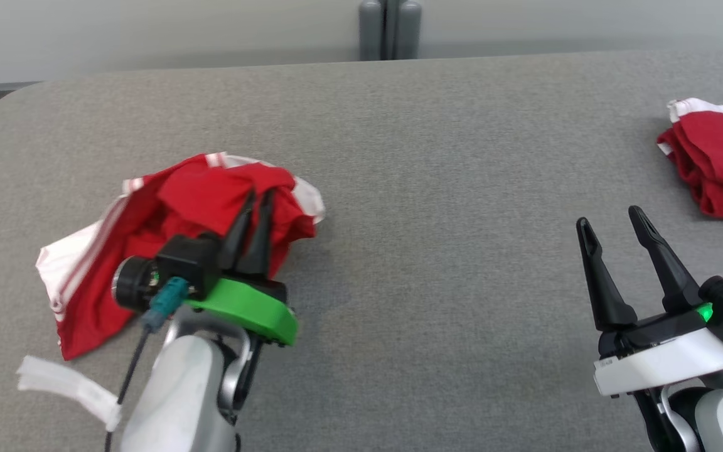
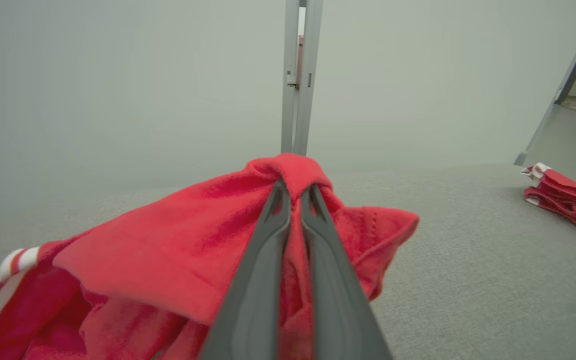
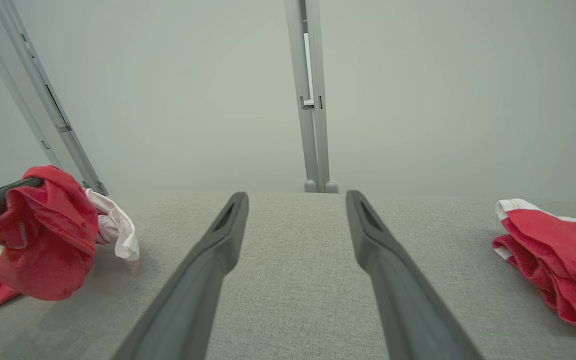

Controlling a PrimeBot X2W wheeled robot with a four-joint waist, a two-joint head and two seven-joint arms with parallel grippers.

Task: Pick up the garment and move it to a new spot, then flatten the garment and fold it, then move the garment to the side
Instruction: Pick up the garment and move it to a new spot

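A crumpled red garment (image 1: 148,238) with white stripes and a white hem lies at the left of the grey table (image 1: 437,188). My left gripper (image 1: 260,199) is shut on a bunch of its red cloth, lifting that fold above the heap. In the left wrist view the garment (image 2: 168,260) wraps over the tips of my left gripper (image 2: 295,187). The right wrist view shows the garment (image 3: 48,235) hanging from a dark finger at far left. My right gripper (image 1: 609,221) stands open at the lower right, nothing between its fingers; it is also open in its own view (image 3: 295,200).
A second red and white garment (image 1: 719,157) lies folded at the table's right edge, also in the left wrist view (image 2: 568,197) and the right wrist view (image 3: 553,255). A white strap (image 1: 66,386) hangs by my left forearm. A grey post (image 1: 390,28) stands behind the table.
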